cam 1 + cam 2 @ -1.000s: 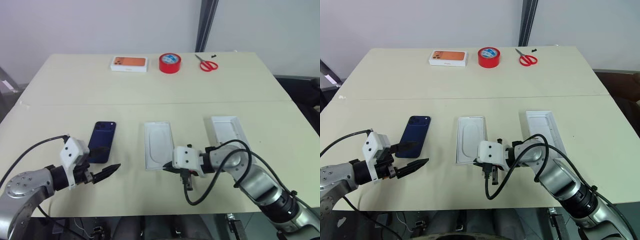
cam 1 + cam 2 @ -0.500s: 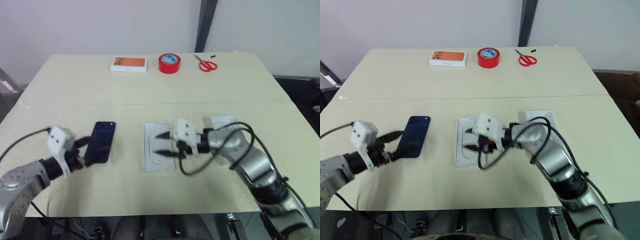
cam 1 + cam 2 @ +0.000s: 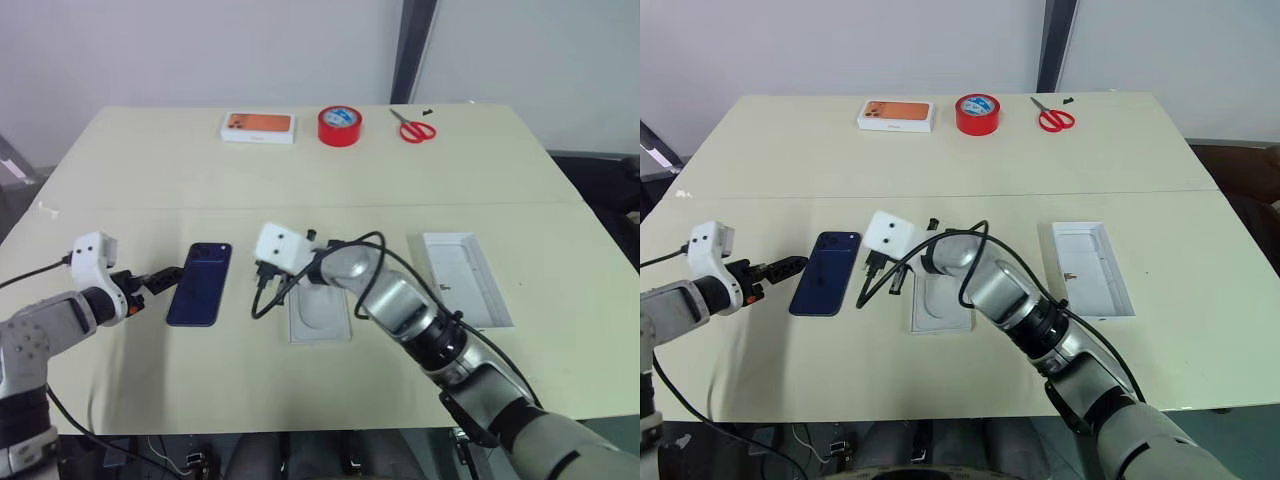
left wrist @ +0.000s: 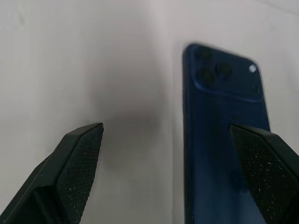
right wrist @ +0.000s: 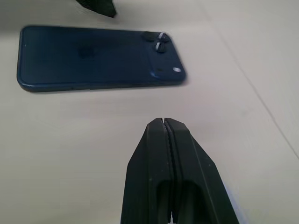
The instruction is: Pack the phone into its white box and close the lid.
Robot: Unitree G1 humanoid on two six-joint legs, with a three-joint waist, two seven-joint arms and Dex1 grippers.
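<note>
Black fingers of the left gripper (image 4: 166,172) stood wide apart with nothing between them, one tip over the bare table (image 3: 320,160) and the other over the near part of the phone (image 4: 224,140). We saw that gripper (image 3: 780,268) just to the left of the phone (image 3: 826,272), pointing toward it; we could not tell whether a tip touched it. Our right gripper (image 5: 166,140) had its two fingers pressed flat together, empty, and aimed at the phone's long right edge from just beside it. In the head views that gripper (image 3: 880,278) hung between the phone and a white insert with an oval hollow (image 3: 943,300), its arm reaching across the insert from the right. We found the phone lying flat on the table, back up, with its camera cluster at the far end. Well to the right lay the white box (image 3: 466,278), open and upward, with a small dark mark on its floor. Along the far edge of the table we saw an orange-topped box (image 3: 259,127), a red roll of tape (image 3: 340,126) and red-handled scissors (image 3: 415,129), all well apart from both grippers.
</note>
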